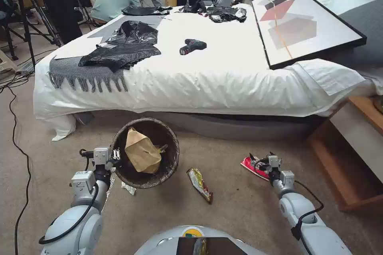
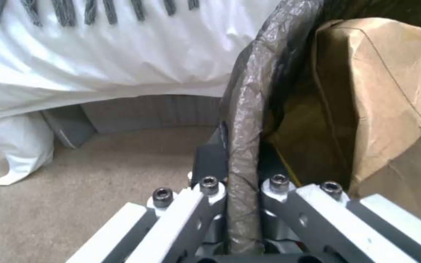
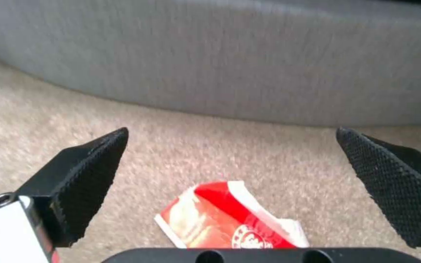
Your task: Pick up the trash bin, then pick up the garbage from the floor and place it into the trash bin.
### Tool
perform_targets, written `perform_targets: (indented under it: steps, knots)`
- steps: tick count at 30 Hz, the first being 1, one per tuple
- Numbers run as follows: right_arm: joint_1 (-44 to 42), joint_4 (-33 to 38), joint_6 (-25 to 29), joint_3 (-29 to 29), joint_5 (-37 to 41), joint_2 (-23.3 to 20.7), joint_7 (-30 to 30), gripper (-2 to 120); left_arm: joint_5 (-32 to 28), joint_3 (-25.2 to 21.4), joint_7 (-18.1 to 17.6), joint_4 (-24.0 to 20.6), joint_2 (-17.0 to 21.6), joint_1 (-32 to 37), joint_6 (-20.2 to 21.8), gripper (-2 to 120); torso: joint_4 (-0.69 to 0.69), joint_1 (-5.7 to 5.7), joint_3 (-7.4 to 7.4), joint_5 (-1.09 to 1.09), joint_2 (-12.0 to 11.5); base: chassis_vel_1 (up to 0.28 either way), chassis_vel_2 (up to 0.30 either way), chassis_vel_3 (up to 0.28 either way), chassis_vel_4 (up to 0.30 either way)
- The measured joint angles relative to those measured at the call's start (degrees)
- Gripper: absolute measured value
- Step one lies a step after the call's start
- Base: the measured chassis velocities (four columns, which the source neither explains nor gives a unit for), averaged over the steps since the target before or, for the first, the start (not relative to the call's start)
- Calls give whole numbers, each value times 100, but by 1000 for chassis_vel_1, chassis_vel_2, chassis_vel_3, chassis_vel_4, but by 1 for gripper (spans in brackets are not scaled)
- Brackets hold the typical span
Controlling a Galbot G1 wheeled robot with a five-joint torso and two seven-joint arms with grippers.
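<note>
From the head camera, the left hand (image 1: pixel 114 155) grips the near-left rim of the trash bin (image 1: pixel 167 167), which sits before the bed (image 1: pixel 223 79) with a brown paper bag (image 1: pixel 141 152) inside. A gold wrapper (image 1: pixel 199 184) lies on the carpet (image 1: pixel 239 207) beside it; the right hand (image 1: pixel 268 160) hovers over a red-and-white carton (image 1: pixel 251 165).

The left wrist camera shows the fingers (image 2: pixel 210 160) clamped on the bag-lined rim.

The right wrist camera shows the pads (image 3: pixel 91 175) spread wide, holding nothing, the carton (image 3: pixel 220 219) between them below.
</note>
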Motion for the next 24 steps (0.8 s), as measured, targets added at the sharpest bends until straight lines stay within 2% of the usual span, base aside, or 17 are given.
perform_targets:
  steps: [4,12,24]
  knots:
    - [191,-302,35,-107,0,-34,-77,100,0,0,-1,-10,0,0,9,0,0,0,0,0,0,0,0,0,0]
    - [859,-1392,205,-485,33,-63,-326,100,0,-24,-5,-36,-19,21,15,0,0,0,0,-1,0,0,0,0,0]
    - [1477,-2593,387,-655,-6,71,-665,100,6,-32,-8,-38,2,38,16,0,0,0,0,0,0,0,0,0,0]
